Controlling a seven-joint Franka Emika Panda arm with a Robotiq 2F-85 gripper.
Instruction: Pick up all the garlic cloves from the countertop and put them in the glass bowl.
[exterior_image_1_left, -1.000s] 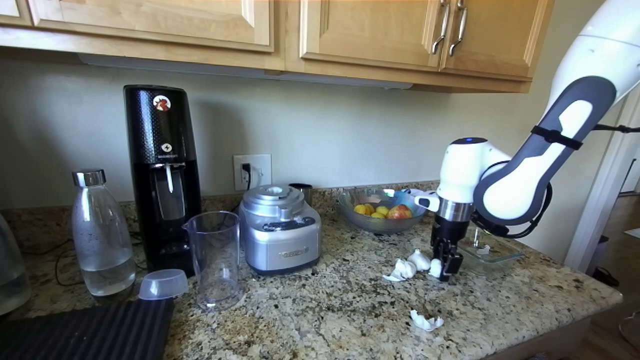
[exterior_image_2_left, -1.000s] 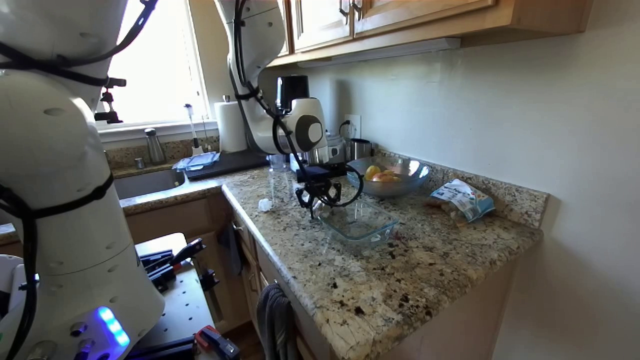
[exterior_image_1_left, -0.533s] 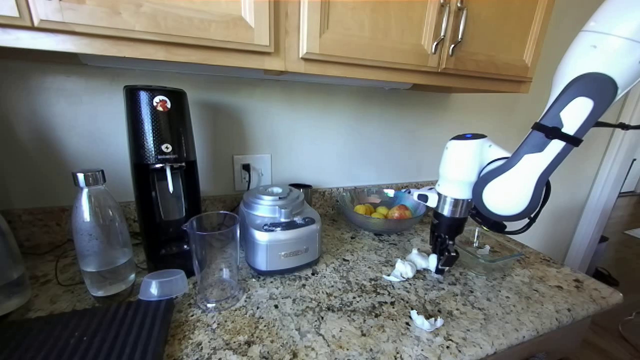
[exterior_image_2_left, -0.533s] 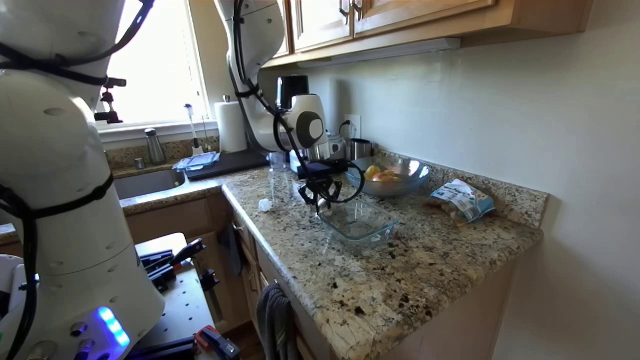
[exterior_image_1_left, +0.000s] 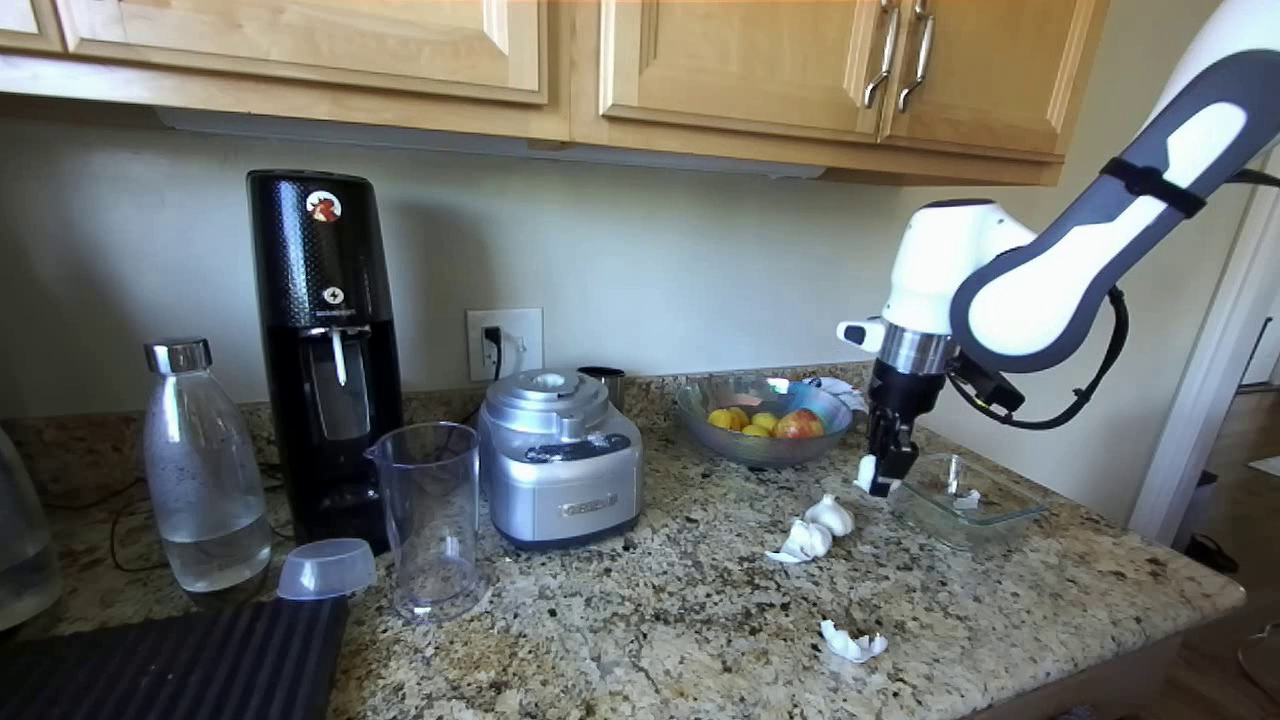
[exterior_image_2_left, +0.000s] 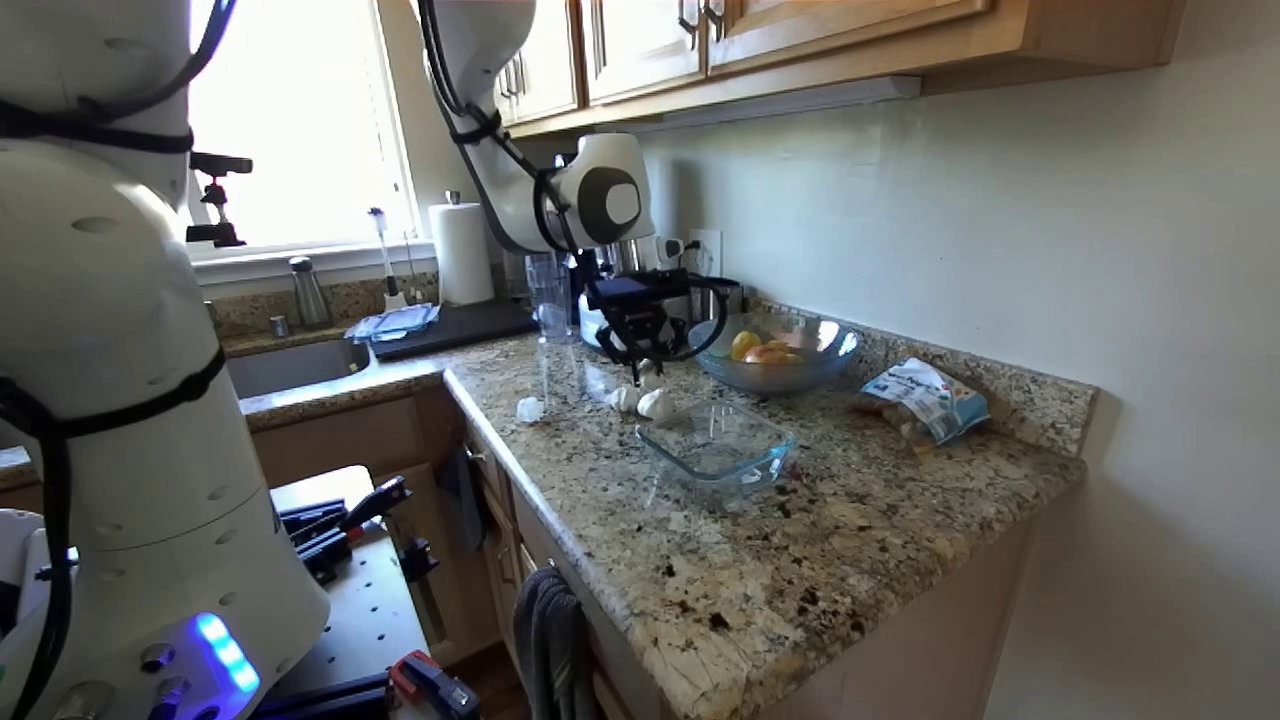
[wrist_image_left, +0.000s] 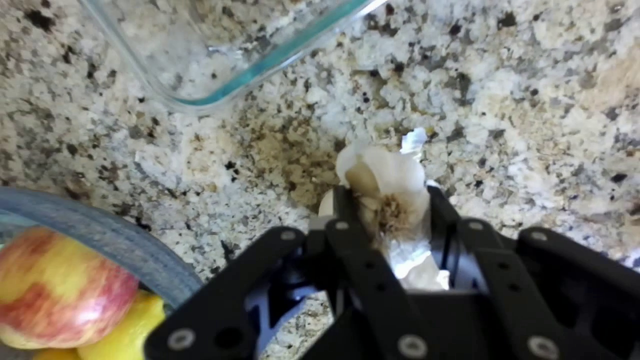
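Observation:
My gripper (exterior_image_1_left: 878, 482) is shut on a white garlic piece (wrist_image_left: 387, 172), which sits between the two fingers in the wrist view with its brown root end facing the camera. The gripper (exterior_image_2_left: 640, 368) holds it above the countertop (exterior_image_2_left: 800, 560). Two more garlic pieces, a far one (exterior_image_1_left: 830, 515) and a near one (exterior_image_1_left: 806, 540), lie together on the countertop below. A broken white piece or skin (exterior_image_1_left: 852, 642) lies nearer the front edge. The clear rectangular glass bowl (exterior_image_2_left: 690, 468) stands beside the gripper; a small white bit (exterior_image_1_left: 967, 498) shows in it.
A larger glass bowl (exterior_image_1_left: 760, 458) of fruit stands against the wall, and its rim (wrist_image_left: 130, 250) is near the gripper in the wrist view. A food processor (exterior_image_1_left: 560, 470), a clear beaker (exterior_image_1_left: 430, 530) and a bag (exterior_image_2_left: 925, 395) also stand on the counter.
My gripper first shifts slightly beside the two garlic pieces, then rises off the countertop with a garlic piece in it. The two pieces left below are now uncovered.

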